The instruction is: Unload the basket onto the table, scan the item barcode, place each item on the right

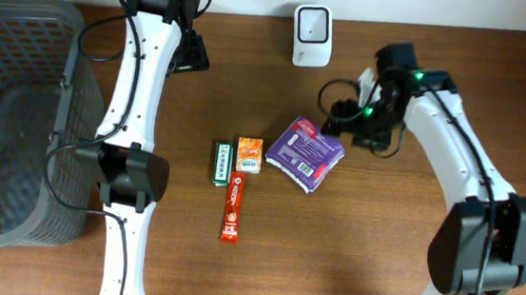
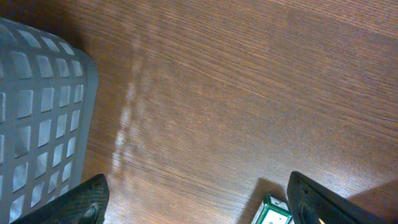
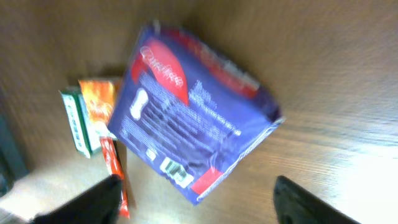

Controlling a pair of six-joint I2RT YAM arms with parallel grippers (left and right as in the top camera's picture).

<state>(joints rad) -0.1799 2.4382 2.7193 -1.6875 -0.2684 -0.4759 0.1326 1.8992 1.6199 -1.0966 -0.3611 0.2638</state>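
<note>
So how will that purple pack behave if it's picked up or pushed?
The purple pack looks like a soft film wrapper with creased corners, so it would probably squash and sag rather than stay rigid. The glossy film may be slippery. Lying flat and broad on the table, it should slide when pushed, not roll.

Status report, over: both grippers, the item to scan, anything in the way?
Left gripper open, empty. Right gripper open over purple pack, no grip. Pack on table, barcode up. Nothing between pack and scanner.
</note>
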